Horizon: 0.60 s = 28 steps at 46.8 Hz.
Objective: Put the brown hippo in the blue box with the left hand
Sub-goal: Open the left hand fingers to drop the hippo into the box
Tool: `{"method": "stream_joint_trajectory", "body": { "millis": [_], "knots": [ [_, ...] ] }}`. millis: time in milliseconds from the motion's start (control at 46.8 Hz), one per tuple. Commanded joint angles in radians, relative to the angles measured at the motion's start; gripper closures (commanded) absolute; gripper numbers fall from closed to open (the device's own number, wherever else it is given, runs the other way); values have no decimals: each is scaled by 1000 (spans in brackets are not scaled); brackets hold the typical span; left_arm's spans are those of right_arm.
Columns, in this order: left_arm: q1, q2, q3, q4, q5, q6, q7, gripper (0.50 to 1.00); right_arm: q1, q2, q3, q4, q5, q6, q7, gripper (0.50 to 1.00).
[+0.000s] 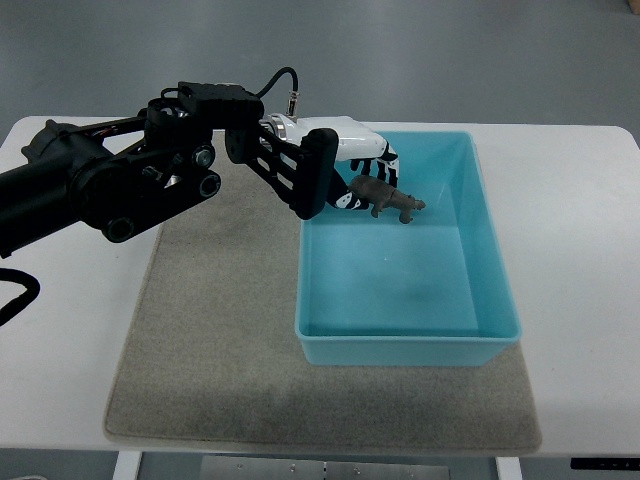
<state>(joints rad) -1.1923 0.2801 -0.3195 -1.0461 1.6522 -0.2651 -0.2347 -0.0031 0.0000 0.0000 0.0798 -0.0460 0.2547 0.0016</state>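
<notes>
Hippo: the brown hippo [388,199] is a small toy figure, dull dark brown all over, with a stout body, stubby legs and a blunt muzzle. It lies roughly level, muzzle toward the picture's right; fine detail is too small to make out.
Hippo position: inside the outline of the blue box [505,290], at its far left part, apparently above the floor rather than resting on it.
Left hand: the left hand [355,170] reaches over the box's left wall from the picture's left. Its black-and-white fingers [385,165] are curled round the hippo's rear half, so the toy is gripped; head and front legs stick out clear of the fingers.
Left arm: black, jointed, with a cable looping over the wrist; it crosses the mat [220,330] and the table's left side.
Box: light blue, rectangular, open-topped, with nothing lying on its floor; it sits on the right part of the mat.
Mat: grey-beige, rectangular, flat on the white table [580,200].
Right hand: not visible.
</notes>
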Motion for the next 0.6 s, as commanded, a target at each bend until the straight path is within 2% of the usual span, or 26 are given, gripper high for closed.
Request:
{"method": "stream_joint_trajectory", "body": {
  "millis": [0,64,85,128,256,427,577],
  "knots": [
    [3,1,-1,0,-2,0,0,744,0,0,0,0,0,0,0,564],
    [11,1,0,0,-2,-2,0,727,0,0,0,0,0,0,0,564],
    [11,1,-1,0,-2,-2,0,707,0,0,0,0,0,0,0,564],
    [13,1,-1,0,-2,-2,0,624,0,0,0,0,0,0,0,564],
    [13,2,-1,-2,-17,-2,0,542,0,0,0,0,0,0,0,564],
    [10,10,-18,-9,-54,-3,2,538,0,0,0,0,0,0,0,564],
    [13,40,-79,-11,-270,3,2,508,0,0,0,0,0,0,0,564]
  ]
}}
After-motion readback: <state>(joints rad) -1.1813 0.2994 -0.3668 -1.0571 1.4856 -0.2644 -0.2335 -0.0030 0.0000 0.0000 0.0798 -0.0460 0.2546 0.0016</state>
